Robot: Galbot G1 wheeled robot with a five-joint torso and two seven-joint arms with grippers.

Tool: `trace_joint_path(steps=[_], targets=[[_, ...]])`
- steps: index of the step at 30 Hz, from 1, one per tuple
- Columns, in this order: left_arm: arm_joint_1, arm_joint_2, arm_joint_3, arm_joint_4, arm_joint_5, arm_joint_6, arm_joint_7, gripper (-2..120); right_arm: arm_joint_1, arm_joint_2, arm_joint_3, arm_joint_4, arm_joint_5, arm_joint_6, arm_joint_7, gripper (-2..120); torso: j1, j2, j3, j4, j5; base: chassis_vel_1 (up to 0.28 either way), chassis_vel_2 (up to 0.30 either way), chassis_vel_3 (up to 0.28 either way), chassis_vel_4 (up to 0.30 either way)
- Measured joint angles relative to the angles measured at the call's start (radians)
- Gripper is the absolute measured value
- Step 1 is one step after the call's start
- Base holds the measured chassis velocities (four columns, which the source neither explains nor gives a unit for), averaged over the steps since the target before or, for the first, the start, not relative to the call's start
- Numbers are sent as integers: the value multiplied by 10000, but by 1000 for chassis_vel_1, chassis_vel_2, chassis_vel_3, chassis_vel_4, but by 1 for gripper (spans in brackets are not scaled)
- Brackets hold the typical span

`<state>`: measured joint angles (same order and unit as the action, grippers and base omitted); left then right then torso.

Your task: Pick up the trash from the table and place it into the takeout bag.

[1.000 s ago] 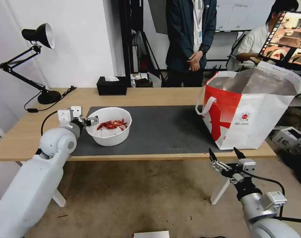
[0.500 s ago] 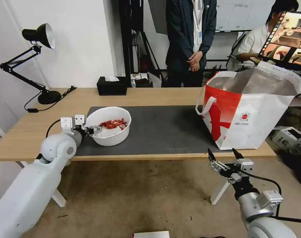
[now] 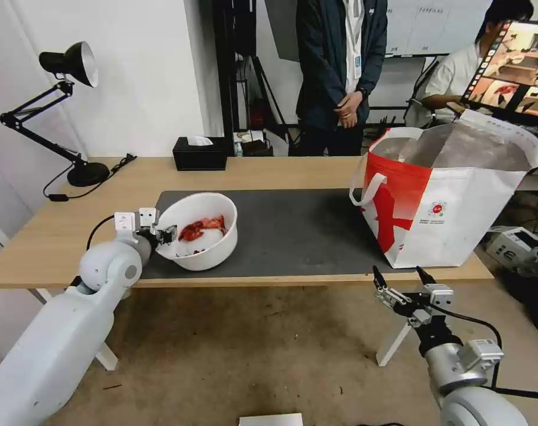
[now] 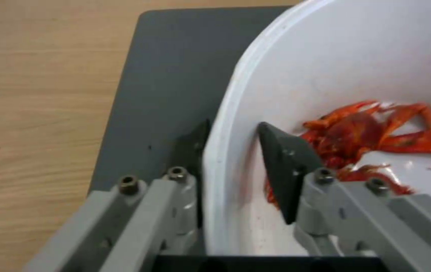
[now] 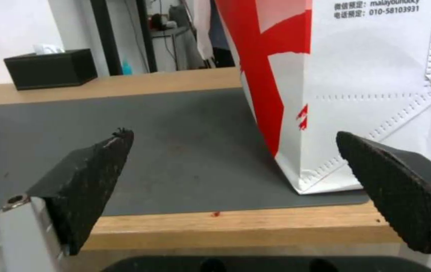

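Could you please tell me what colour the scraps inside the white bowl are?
Red-orange; the scraps show best in the left wrist view.

**What our robot body looks like**

Our arms are big, smooth and white, with round grey joints like balls. Thin black cables loop out near each wrist. Small white and grey boxes sit on the wrists. Our left hand (image 3: 165, 234) has grey metal bars with little round screws and flat black fingers (image 4: 281, 166) shaped like wedges. Our right hand (image 3: 401, 277) has thin black fingers (image 5: 87, 177) too, and their inner sides are rough and bumpy, like dark sandpaper.
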<state>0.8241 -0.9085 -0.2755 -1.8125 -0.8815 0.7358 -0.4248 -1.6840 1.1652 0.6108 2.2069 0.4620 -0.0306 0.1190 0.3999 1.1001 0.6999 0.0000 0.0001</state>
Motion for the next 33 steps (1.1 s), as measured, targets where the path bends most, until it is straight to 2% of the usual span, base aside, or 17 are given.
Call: trace_joint_path(steps=[7, 12, 14, 16, 17, 19, 21, 23, 24, 27, 28, 31, 33], targets=[[-51, 59, 79, -100, -1, -12, -22, 0, 51, 50, 3, -94, -4, 26, 111, 100, 0, 0, 0, 0, -1, 0, 0, 0, 0], [-72, 84, 87, -211, -118, -12, -63, 0, 85, 83, 3, -149, -7, 32, 178, 100, 0, 0, 1, 0, -2, 0, 0, 0, 0], [-74, 90, 49, -436, -599, -9, -312, 0, 115, 88, 4, -185, -9, 33, 197, 100, 0, 0, 1, 1, -3, 0, 0, 0, 0], [-142, 171, -2, -912, -1611, -5, -918, 0, 159, 87, 3, -228, -10, 33, 209, 100, 0, 0, 1, 0, -3, 0, 0, 0, 0], [-142, 171, -2, -912, -1611, -5, -918, 0, 159, 87, 3, -228, -10, 33, 209, 100, 0, 0, 1, 0, -3, 0, 0, 0, 0], [-394, 337, 35, -1395, -2573, -1, -1522, 0, 208, 83, -24, -276, -12, 31, 235, 100, 0, -1, 1, 0, 0, 0, 0, 0, 0], [-543, 389, 87, -1542, -2846, 1, -1718, 0, 214, 82, -42, -285, -15, 28, 244, 100, 0, 0, 1, 1, -1, 0, 0, 0, 0], [-1052, 473, 324, -1812, -3762, 0, -2430, 0, 229, 82, -82, -321, -23, 21, 268, 100, 0, 0, 1, 1, -1, 0, 0, 0, 0], [-1052, 473, 324, -1812, -3762, 0, -2430, 0, 229, 82, -82, -321, -23, 21, 268, 100, 0, 0, 1, 1, -1, 0, 0, 0, 0], [-1889, 482, 862, -1917, -4814, 1, -3262, 0, 231, 83, -89, -372, -35, 9, 305, 100, 0, -1, 1, -1, 1, 0, 0, 0, 0], [-1889, 482, 862, -1917, -4814, 1, -3262, 0, 231, 83, -89, -372, -35, 9, 305, 100, 0, -1, 1, -1, 1, 0, 0, 0, 0], [-2925, 247, 1473, -1890, -5986, 0, -4177, 0, 227, 77, -86, -411, -37, -11, 358, 100, 1, -1, 1, 0, 0, 0, 0, 0, 0], [-3284, 168, 1683, -1871, -6325, 0, -4398, 0, 227, 72, -83, -431, -38, -17, 380, 100, 1, -1, 1, 0, -3, 0, 0, 0, 0]])
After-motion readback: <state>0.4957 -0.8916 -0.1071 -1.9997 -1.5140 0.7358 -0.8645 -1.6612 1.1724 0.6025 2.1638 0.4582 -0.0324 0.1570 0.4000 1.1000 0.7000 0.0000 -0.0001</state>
